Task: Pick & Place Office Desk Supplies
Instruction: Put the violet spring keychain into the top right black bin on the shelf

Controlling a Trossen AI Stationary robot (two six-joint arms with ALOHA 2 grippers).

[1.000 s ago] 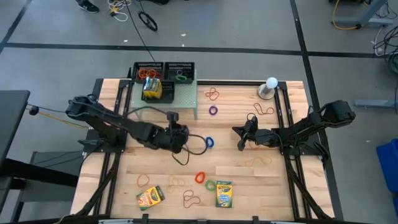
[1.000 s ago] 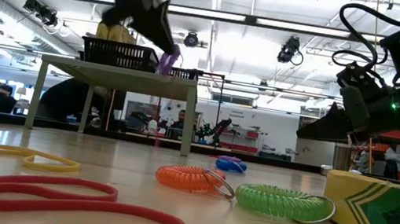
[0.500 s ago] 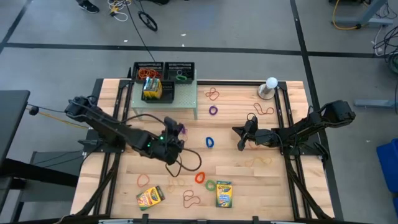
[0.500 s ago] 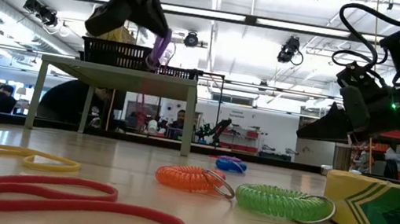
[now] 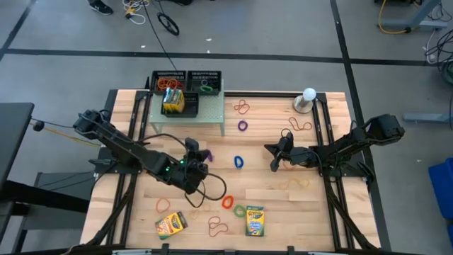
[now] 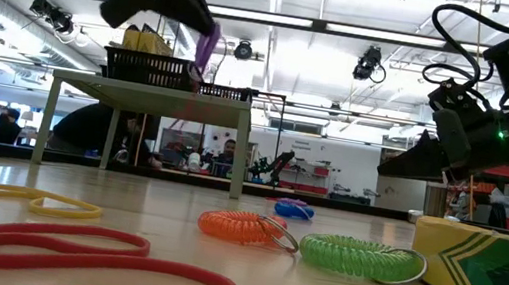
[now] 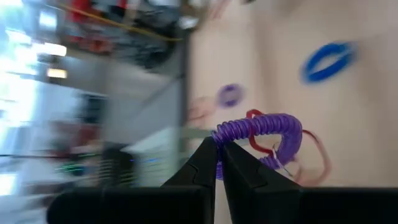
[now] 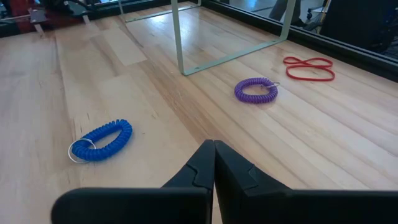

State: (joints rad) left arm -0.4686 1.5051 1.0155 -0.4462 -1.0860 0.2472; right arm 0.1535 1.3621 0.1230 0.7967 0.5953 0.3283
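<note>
Left gripper [image 7: 219, 152], its fingers pinched together on a purple coil loop [image 7: 261, 127], held raised above the wooden table [image 5: 269, 134] just in front of the pale green shelf [image 5: 205, 113]; in the low view the loop [image 6: 204, 54] hangs from the gripper at about the height of the shelf top. On the table near this gripper lies a blue coil loop [image 5: 238, 161]; a second purple coil [image 5: 243, 126] lies beside the shelf's front leg, with a red band [image 5: 242, 108] just beyond it. On the shelf stand three black mesh trays [image 5: 186, 80], one containing orange bands [image 5: 170, 84], another a green loop [image 5: 205, 88], and the front one a crayon box [image 5: 173, 101]. Right gripper [image 8: 214, 152], fingers closed with nothing between them, waiting low over the right half of the table. Along the near edge lie an orange coil [image 6: 242, 227], a green coil [image 6: 357, 257], two more crayon boxes [image 5: 170, 224] [image 5: 254, 220], and loose flat bands in red [image 6: 85, 259] and yellow [image 6: 8, 199]. A white ball on a grey stand [image 5: 306, 99] occupies the far right corner.
</note>
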